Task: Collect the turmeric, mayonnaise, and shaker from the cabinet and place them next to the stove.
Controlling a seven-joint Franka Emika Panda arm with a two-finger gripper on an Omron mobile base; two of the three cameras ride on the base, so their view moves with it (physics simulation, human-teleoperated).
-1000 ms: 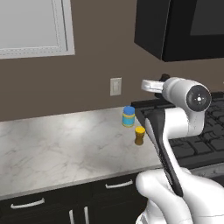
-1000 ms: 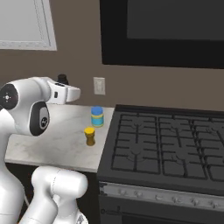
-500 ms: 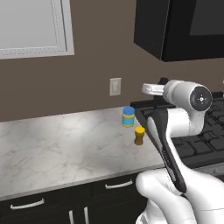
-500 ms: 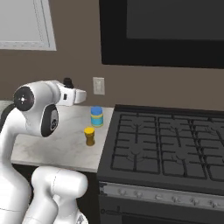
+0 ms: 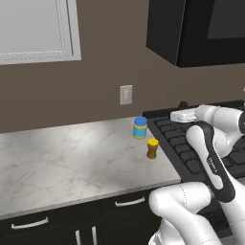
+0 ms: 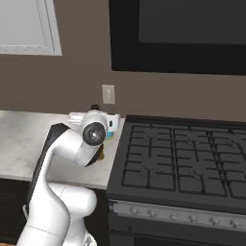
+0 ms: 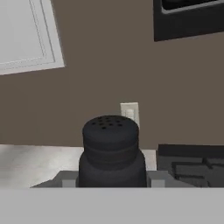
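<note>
Kitchen setting: you are looking at a brown wall above a white marbled desk, with black drawer fronts running beneath its front edge.

Item, far left: a white-framed window panel is sitting high on the wall.

Item, wall centre: a white outlet plate is showing just above the desk's back edge.

Item, the mayonnaise: it is standing upright on the desk near the wall, just below the outlet and close to the stove's left edge.

Item, the turmeric: it is standing upright in front of the mayonnaise, nearer you, apart from it and just beside the stove.

Item, the stove: its black grates are lying to the right of the desk, and a black cabinet-like unit is hanging above it.

Item, the gripper: you are seeing it from the hand view, clamped on the shaker, with a finger pressing each side of the dark body. The shaker is standing upright between them, its perforated cap pointing up. In the left base view the hand is hovering over the stove's left part, with the shaker's dark top peeking up behind it, right of both jars.
</note>
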